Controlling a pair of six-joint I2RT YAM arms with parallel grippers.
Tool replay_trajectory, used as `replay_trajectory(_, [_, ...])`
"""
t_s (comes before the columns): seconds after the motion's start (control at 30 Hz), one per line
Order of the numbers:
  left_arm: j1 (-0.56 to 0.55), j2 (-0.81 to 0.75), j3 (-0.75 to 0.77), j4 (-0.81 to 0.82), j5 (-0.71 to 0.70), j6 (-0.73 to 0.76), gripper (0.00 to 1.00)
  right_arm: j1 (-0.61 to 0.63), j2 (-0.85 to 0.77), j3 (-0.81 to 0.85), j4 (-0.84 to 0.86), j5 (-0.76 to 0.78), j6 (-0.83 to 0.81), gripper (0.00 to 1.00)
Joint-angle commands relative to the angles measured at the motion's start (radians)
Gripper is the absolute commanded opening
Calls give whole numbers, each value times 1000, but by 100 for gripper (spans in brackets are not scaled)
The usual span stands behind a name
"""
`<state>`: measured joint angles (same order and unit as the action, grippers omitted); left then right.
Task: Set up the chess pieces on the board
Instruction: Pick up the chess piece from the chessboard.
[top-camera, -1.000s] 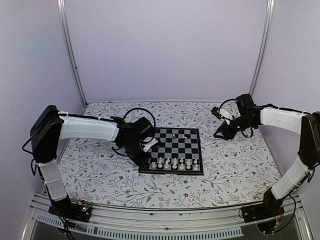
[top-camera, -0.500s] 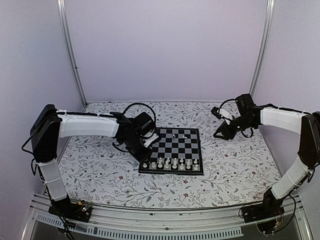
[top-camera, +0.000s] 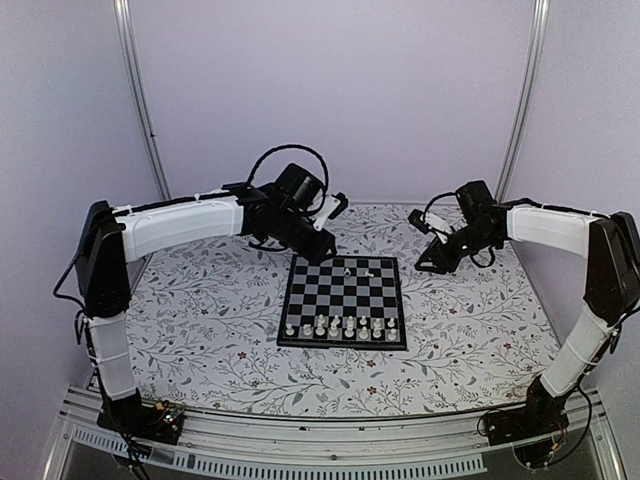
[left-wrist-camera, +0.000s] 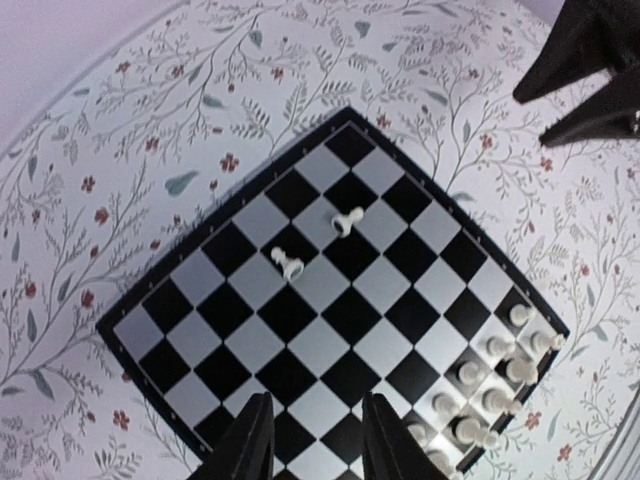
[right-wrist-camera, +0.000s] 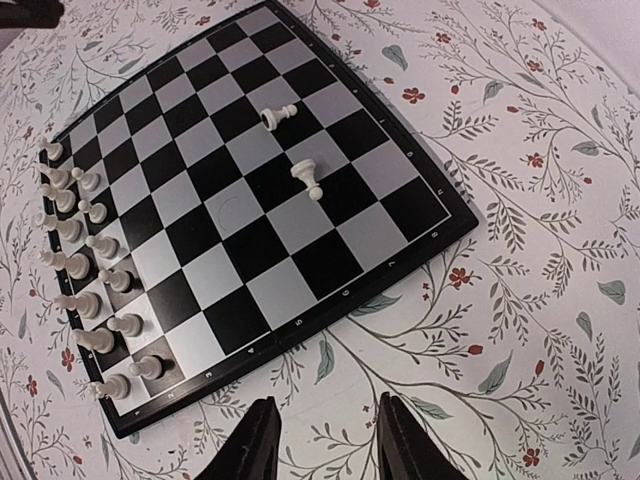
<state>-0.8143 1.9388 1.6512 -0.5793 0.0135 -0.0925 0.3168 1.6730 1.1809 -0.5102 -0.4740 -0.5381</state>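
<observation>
The black and pale checked board (top-camera: 352, 296) lies mid-table. Several white chess pieces (top-camera: 341, 327) stand in two rows along its near edge. They also show in the left wrist view (left-wrist-camera: 488, 385) and the right wrist view (right-wrist-camera: 82, 258). Two more pieces are at the far end. One lies on its side (left-wrist-camera: 347, 221) (right-wrist-camera: 280, 116). The other also lies on its side close by (left-wrist-camera: 289, 265) (right-wrist-camera: 308, 181). My left gripper (top-camera: 319, 250) (left-wrist-camera: 312, 442) is open and empty, high over the board's far left part. My right gripper (top-camera: 425, 266) (right-wrist-camera: 326, 446) is open and empty above the table, just off the board's right edge.
The table (top-camera: 200, 320) has a floral cover. White walls and metal posts close in the back and sides. The right arm's black fingers (left-wrist-camera: 585, 70) show at the top right of the left wrist view.
My left gripper has risen from the board's near left corner and moved back to its far left side. My right gripper has shifted a little left toward the board.
</observation>
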Motion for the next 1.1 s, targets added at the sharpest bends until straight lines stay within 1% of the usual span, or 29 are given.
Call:
replay_trajectory(0.0, [23,146,150,79,66,86,33,6,7,24,-20,6,0,35])
replay_trajectory(0.1, [27,282,312,41,88,112,33,5,-5,3,-4,14,2,35])
replay_trajectory(0.2, [28,387,421,26,110,109,33,5,-22,-14,5,29,6,35])
replay_trajectory(0.3, [30,473,503,26,152,97,33,4,-40,-35,21,43,6,35])
replay_trajectory(0.43, [29,552,573,38,193,56,33,5,-43,-51,25,50,2,35])
replay_trajectory(0.53, [30,588,599,42,207,38,33,5,-42,-57,28,49,0,36])
replay_trajectory(0.77, [30,633,603,40,241,22,33,5,-30,-59,28,51,-5,36])
replay_trajectory(1.07, [30,631,542,33,256,53,33,5,-18,-59,29,49,-10,36])
